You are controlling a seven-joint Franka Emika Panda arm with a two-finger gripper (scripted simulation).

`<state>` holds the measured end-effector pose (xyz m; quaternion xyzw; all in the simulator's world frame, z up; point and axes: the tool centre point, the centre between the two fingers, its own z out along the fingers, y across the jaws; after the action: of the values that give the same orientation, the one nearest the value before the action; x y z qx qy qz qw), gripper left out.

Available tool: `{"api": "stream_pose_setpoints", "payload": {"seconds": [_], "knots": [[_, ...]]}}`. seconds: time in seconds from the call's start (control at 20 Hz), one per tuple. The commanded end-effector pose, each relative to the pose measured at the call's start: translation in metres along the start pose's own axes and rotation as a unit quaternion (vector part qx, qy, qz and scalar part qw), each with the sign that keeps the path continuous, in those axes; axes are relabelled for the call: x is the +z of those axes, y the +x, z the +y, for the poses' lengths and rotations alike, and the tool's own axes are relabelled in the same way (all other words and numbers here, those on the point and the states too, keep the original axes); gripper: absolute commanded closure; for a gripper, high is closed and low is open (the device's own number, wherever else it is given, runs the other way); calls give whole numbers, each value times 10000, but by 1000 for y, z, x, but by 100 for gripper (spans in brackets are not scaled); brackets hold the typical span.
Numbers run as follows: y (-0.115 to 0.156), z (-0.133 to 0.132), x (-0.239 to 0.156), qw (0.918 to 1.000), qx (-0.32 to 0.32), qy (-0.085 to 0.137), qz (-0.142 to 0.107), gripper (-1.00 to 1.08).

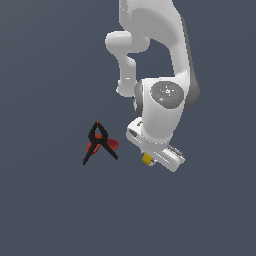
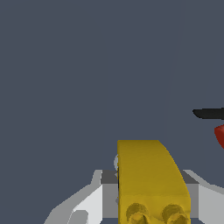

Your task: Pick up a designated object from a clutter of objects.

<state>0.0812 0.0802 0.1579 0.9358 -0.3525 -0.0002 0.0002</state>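
The small yellow studded brick sits right under the white hand of my gripper, at the exterior view's right of the black-and-red spring clamp. In the wrist view the brick fills the gap between my two fingers, studs toward the camera, and the grey pads press against both of its sides. My gripper is shut on it. A tiny pale grey sliver peeks out beside the brick; it may be the ball. The ball does not show in the exterior view.
The clamp lies on the plain dark grey floor, its jaws toward the arm. Only one black handle tip and a red part of it show at the wrist view's edge. The arm's white links rise above the hand.
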Motion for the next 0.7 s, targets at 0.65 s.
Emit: {"api": "stream_pose_setpoints", "payload": {"seconds": [0.65], "knots": [[-41,-46,-175,10000,2,0,5,108]]}}
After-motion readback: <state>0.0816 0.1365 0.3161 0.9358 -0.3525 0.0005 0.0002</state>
